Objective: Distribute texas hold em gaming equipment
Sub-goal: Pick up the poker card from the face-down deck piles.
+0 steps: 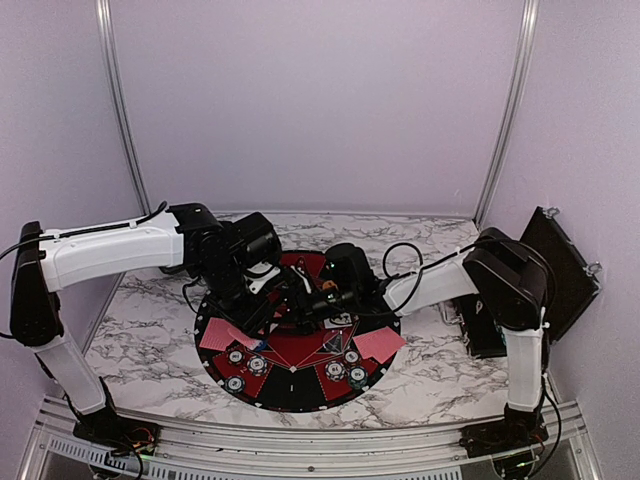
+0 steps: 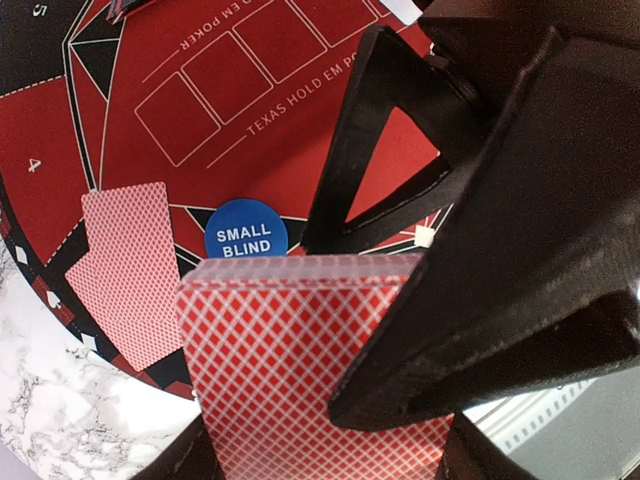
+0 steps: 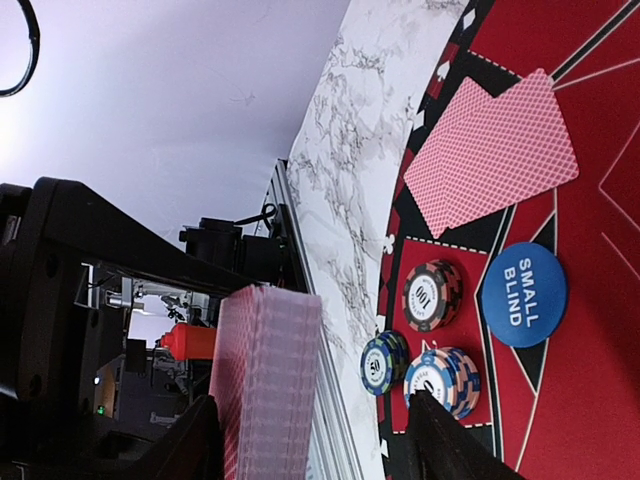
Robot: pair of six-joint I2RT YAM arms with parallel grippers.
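My left gripper point(image 2: 325, 455) is shut on a deck of red-backed playing cards point(image 2: 280, 360), holding it upright above the round black-and-red mat point(image 1: 296, 392). My right gripper point(image 3: 320, 430) stands open around that deck point(image 3: 265, 380): the cards lie against one finger, with a gap to the other. Its black fingers point(image 2: 480, 300) straddle the deck's top edge. Both grippers, left point(image 1: 272, 295) and right point(image 1: 312, 297), meet over the mat's far half. A blue SMALL BLIND disc point(image 2: 246, 232) and dealt cards point(image 2: 125, 270) lie on the mat. Chip stacks point(image 3: 432, 295) stand beside the blue disc point(image 3: 523, 293).
Dealt cards lie at the mat's left point(image 1: 222, 337) and right point(image 1: 378, 345) edges, with chip stacks near each, left point(image 1: 246, 365) and right point(image 1: 347, 367). A black box-shaped case point(image 1: 560, 270) stands at the far right. The marble table point(image 1: 140, 330) ends in a metal rail in front.
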